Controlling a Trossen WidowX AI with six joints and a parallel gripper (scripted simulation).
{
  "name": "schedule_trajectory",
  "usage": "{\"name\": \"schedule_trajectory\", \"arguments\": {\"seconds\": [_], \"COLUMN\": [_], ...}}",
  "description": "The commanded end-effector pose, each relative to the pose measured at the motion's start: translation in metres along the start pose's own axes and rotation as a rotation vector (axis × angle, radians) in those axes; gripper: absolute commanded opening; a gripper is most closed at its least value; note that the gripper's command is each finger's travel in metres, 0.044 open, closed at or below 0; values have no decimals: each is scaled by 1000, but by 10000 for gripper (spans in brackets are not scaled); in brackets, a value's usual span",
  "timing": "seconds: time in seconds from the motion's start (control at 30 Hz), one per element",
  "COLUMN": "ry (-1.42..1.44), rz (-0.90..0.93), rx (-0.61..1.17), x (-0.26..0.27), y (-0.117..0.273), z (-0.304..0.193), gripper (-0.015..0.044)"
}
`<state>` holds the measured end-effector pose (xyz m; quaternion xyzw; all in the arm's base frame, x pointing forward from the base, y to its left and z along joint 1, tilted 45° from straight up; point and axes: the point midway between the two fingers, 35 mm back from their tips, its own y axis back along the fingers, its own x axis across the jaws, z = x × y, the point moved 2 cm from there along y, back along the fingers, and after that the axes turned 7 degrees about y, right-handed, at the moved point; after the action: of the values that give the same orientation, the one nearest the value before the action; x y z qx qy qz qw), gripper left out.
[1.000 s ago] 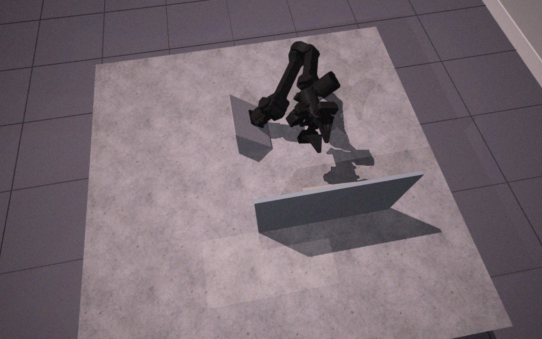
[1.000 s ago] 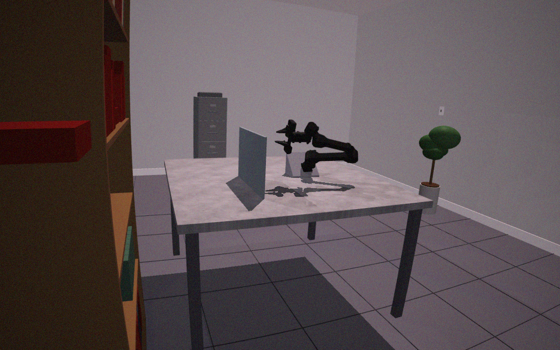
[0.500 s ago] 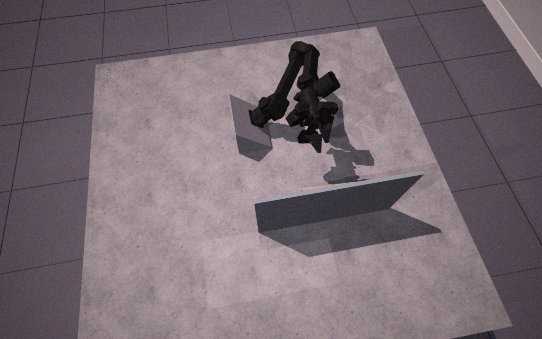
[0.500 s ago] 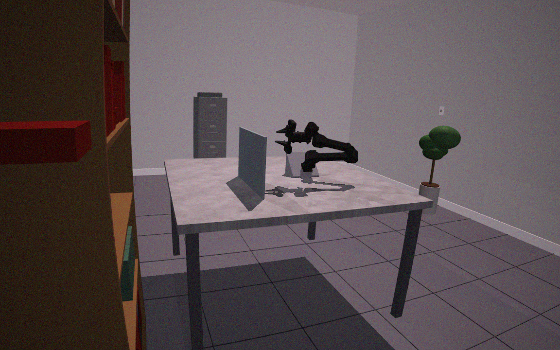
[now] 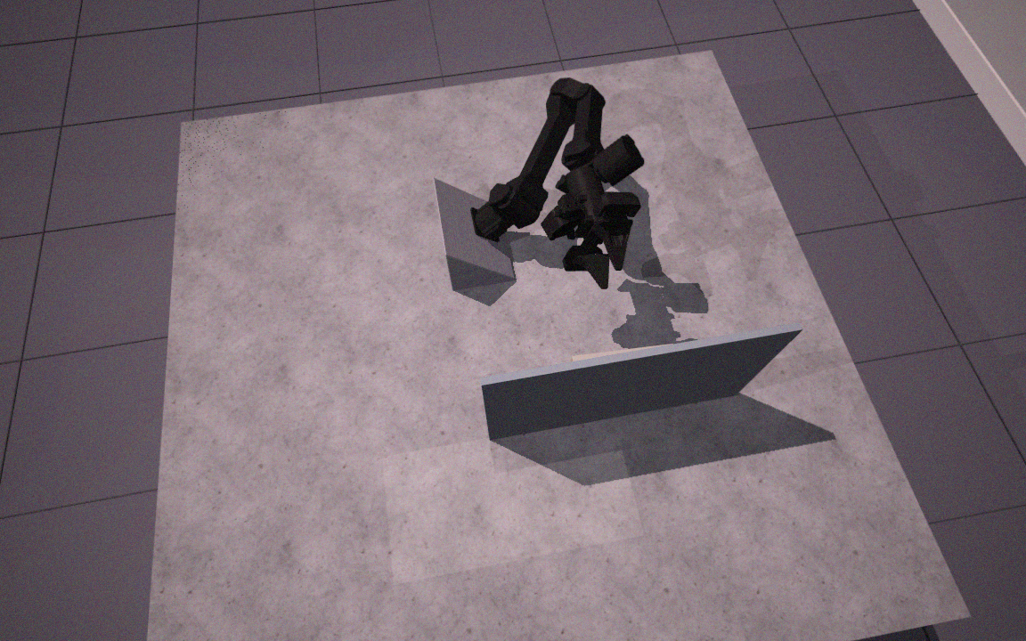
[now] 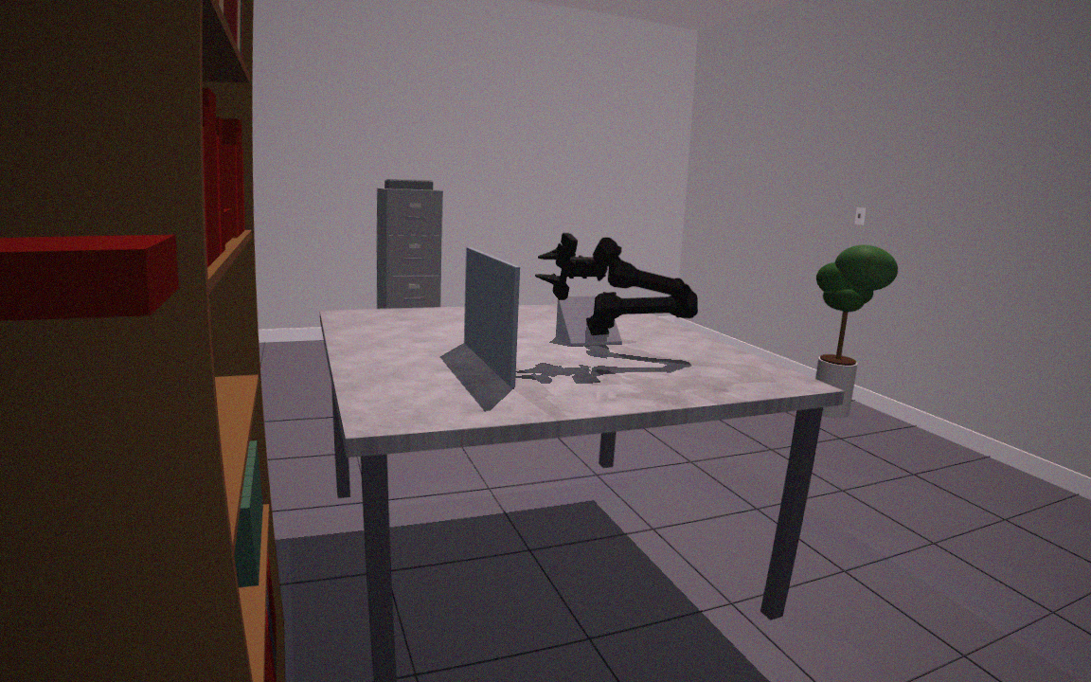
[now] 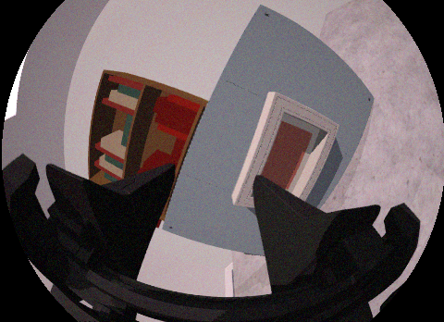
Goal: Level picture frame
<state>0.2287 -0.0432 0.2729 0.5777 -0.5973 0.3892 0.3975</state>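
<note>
The pale picture frame [image 7: 305,115] with a red-brown picture hangs on the blue-grey panel [image 5: 612,394] [image 6: 490,314] [image 7: 208,146]. In the top view only its cream top edge [image 5: 590,356] shows above the panel; in the exterior view the panel hides it. The wrist view is rolled. There the frame's long edge runs nearly parallel to the panel's long edge; I cannot tell whether a small tilt is present. The screw and notched strip are hidden. My gripper [image 5: 612,277] [image 6: 539,266] [image 7: 215,177] is open and empty, back from the frame, touching nothing.
The panel stands upright on the table [image 5: 301,319] [image 6: 668,381]. A grey wedge-shaped block [image 5: 473,239] [image 6: 570,326] stands beside the arm's base. A bookshelf [image 6: 100,152] [image 7: 136,142] is beyond the panel. A filing cabinet [image 6: 409,262] and a potted plant [image 6: 865,267] stand on the floor.
</note>
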Motion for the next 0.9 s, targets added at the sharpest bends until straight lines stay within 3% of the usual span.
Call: {"name": "schedule_trajectory", "arguments": {"seconds": [0.0,0.87], "ry": [4,4], "rz": [-2,-2], "rx": [4,4], "x": [0,0], "y": [0,0], "z": [-1,-1], "gripper": [260,260]}}
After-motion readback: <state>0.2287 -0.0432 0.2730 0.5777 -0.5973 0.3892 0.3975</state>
